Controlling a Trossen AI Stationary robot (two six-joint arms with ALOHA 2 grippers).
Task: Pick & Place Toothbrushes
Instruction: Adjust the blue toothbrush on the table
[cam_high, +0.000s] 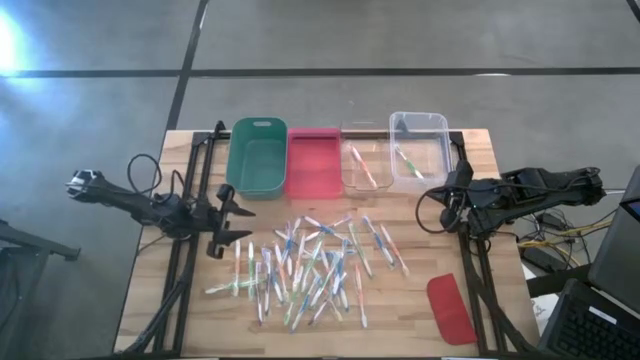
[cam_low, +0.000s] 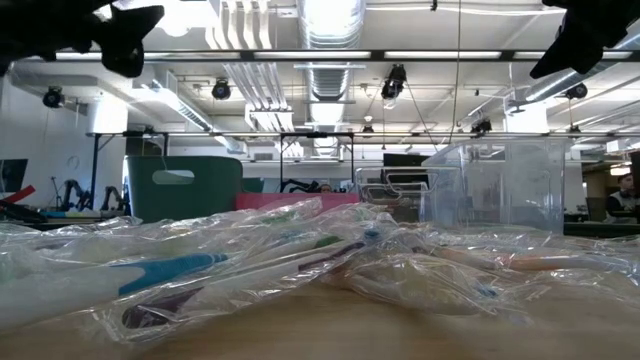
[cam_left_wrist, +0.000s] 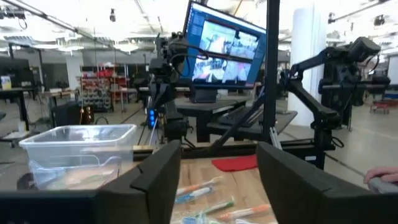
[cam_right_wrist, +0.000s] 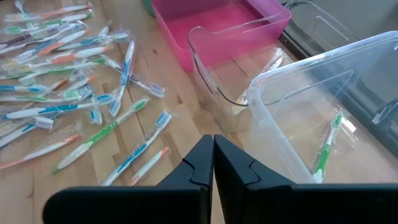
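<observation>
Toothbrushes (cam_high: 310, 265) litter wooden table (cam_high: 410, 320); monitor (cam_left_wrist: 227, 46) behind.

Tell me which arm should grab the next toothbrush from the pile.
Probably left. The left gripper hangs open beside the left edge of the toothbrush pile. The right gripper is shut and sits back by the clear bin holding a green toothbrush.

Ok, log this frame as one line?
left gripper: open, empty, beside pile | right gripper: shut, by clear bins | toothbrushes: piled on table | green toothbrush: in clear bin
</observation>
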